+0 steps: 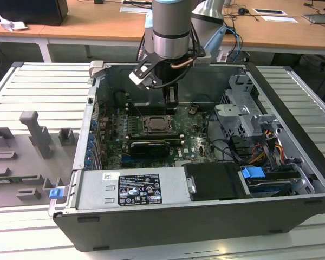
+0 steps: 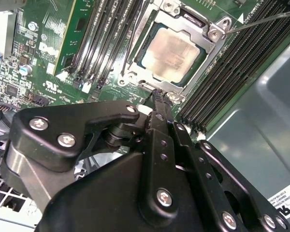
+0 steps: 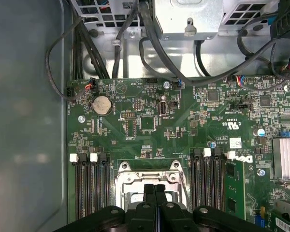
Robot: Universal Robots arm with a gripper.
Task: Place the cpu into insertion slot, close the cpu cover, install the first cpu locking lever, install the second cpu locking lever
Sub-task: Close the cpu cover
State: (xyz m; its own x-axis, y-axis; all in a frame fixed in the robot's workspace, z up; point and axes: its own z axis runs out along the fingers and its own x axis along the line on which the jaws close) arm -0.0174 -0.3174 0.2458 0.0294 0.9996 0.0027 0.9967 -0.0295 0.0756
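The cpu (image 2: 171, 50), a pale beige-silver square, lies in the insertion slot (image 1: 156, 125) on the green board. The silvery cpu cover (image 2: 209, 53) lies flat around the chip's edges. A thin metal lever rod (image 2: 261, 19) runs out from one corner of the socket. My gripper (image 2: 157, 94) hangs just above the socket's edge, fingers (image 3: 150, 189) pressed together and shut with nothing seen between them. In the exterior view the gripper (image 1: 170, 100) hovers inside the open case, just behind the socket. The first wrist view has the socket frame (image 3: 147, 174) partly behind the fingertips.
Long black memory slots (image 2: 111, 34) flank the socket on both sides. A black expansion card (image 1: 149, 146) lies in front of it, with a power supply (image 1: 130, 187) nearer still. A drive cage (image 1: 244, 108) with cables stands at the exterior view's right, a grey fixture (image 1: 27, 141) at its left.
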